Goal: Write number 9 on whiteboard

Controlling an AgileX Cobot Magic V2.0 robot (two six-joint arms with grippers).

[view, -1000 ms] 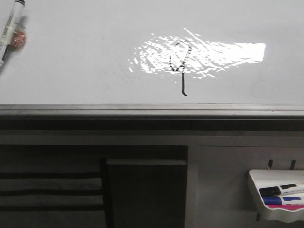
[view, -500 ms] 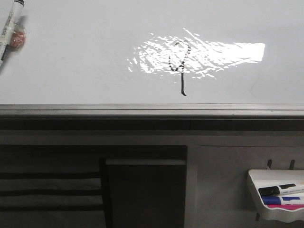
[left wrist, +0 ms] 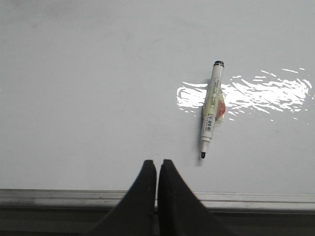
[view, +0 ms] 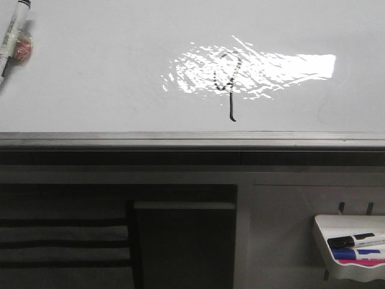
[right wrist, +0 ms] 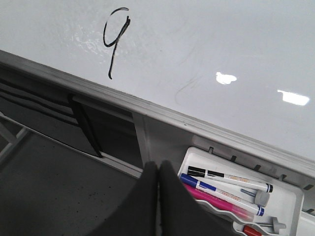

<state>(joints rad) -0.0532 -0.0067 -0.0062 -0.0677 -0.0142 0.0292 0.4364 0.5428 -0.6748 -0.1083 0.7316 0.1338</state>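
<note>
Front view: far left on the whiteboard [view: 96, 72] lies a marker [view: 12, 36], light and slick, best pinched mid-barrel. The number 9 [view: 227, 84] sits centre, finished. Left gripper [left wrist: 157, 169] and right gripper [right wrist: 157, 172] are both closed, holding nothing.

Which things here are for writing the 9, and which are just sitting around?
For the job:
- the whiteboard
- the number 9, already drawn
- the uncapped marker lying on the board

Just lying about:
- the marker tray hanging below the board
- the black, blue and pink markers in it

Both grippers are shut and hold nothing.
</note>
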